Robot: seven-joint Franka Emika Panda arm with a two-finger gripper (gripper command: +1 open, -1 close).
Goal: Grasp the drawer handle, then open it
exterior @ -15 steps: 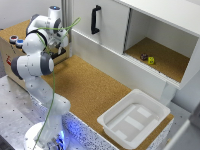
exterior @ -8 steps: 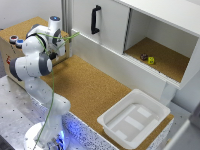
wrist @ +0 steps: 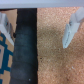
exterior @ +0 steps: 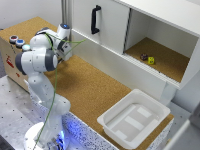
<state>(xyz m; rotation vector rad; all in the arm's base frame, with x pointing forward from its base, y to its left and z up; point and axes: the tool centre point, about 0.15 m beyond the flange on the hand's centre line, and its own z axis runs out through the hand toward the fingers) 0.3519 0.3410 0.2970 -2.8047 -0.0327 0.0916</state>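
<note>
The cork-topped brown box that holds the drawer stands at the exterior view's left. My arm covers its side, so the drawer handle is hidden in both views. My gripper hangs beside the box, low over the cork tabletop. In the wrist view the gripper is open, with its two light fingers far apart and nothing between them. Below them runs a dark strip, with a brown surface bearing blue marks on one side and cork on the other.
A white cabinet with a long black door handle stands behind the arm. Its open compartment holds a small yellow piece and a dark one. A white tray sits at the table's near right. Coloured buttons top the box.
The hand has sunk lower and shifted slightly toward the exterior view's right, closer to the tabletop beside the box. Nothing else has moved.
</note>
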